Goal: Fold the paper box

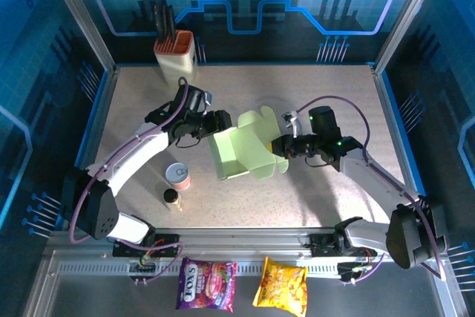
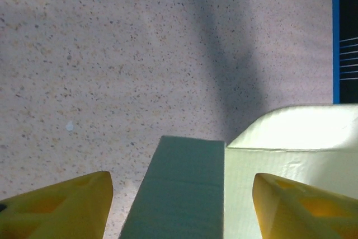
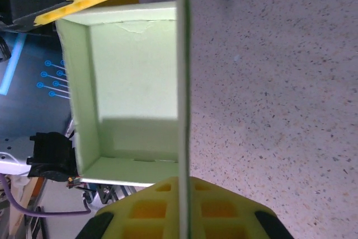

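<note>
I see the paper box (image 1: 239,152) at the centre of the top view. My right gripper (image 1: 279,146) is clamped on its right wall. My left gripper (image 1: 220,125) stands wide, straddling the box's left panel.

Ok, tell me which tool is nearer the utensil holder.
Left. The left tool is at the left side of the paper box, in front of the utensil holder; the right tool is across the box, farther right.
</note>
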Action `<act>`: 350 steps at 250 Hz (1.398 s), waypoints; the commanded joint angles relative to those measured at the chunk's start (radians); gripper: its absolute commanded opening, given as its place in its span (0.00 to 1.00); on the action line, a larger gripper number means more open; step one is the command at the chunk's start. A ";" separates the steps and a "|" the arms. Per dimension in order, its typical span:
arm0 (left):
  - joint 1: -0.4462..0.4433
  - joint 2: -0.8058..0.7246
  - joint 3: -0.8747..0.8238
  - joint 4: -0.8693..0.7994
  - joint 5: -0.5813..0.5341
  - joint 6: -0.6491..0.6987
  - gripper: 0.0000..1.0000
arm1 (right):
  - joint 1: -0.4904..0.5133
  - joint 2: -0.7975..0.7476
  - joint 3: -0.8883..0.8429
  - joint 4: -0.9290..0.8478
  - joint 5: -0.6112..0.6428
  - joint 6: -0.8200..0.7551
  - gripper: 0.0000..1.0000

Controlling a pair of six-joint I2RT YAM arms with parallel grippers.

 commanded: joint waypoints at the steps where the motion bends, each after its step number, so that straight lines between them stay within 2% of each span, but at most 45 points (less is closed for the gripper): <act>1: 0.019 -0.035 -0.012 -0.029 -0.023 0.027 0.72 | 0.012 -0.005 0.095 -0.191 0.073 -0.103 0.04; 50: 0.052 -0.072 -0.043 -0.060 -0.060 0.087 0.74 | 0.036 0.053 0.258 -0.468 0.231 -0.286 0.04; 83: 0.068 -0.107 -0.079 -0.048 -0.066 0.128 0.74 | 0.094 0.107 0.372 -0.607 0.372 -0.419 0.04; 100: 0.076 -0.129 -0.104 -0.031 -0.068 0.141 0.74 | 0.121 0.140 0.422 -0.655 0.406 -0.489 0.04; 138: 0.090 -0.171 -0.156 0.021 -0.035 0.163 0.73 | 0.210 0.221 0.519 -0.739 0.506 -0.704 0.05; 155: 0.089 -0.178 -0.176 0.048 0.015 0.188 0.70 | 0.229 0.277 0.575 -0.783 0.550 -0.774 0.07; 189: 0.090 -0.172 -0.227 0.103 0.126 0.198 0.62 | 0.236 0.404 0.703 -0.854 0.569 -0.906 0.06; 209: 0.090 -0.148 -0.256 0.121 0.179 0.177 0.54 | 0.251 0.468 0.769 -0.870 0.591 -0.963 0.05; 264: 0.089 -0.009 -0.325 0.183 0.324 0.135 0.37 | 0.260 0.587 0.891 -0.889 0.552 -1.061 0.04; 287: 0.090 0.051 -0.364 0.261 0.382 0.098 0.36 | 0.260 0.613 0.910 -0.888 0.540 -1.072 0.04; 303: 0.089 0.091 -0.374 0.297 0.399 0.081 0.39 | 0.258 0.620 0.911 -0.881 0.526 -1.073 0.04; 350: 0.090 0.155 -0.369 0.349 0.394 0.082 0.40 | 0.253 0.622 0.886 -0.863 0.491 -1.078 0.04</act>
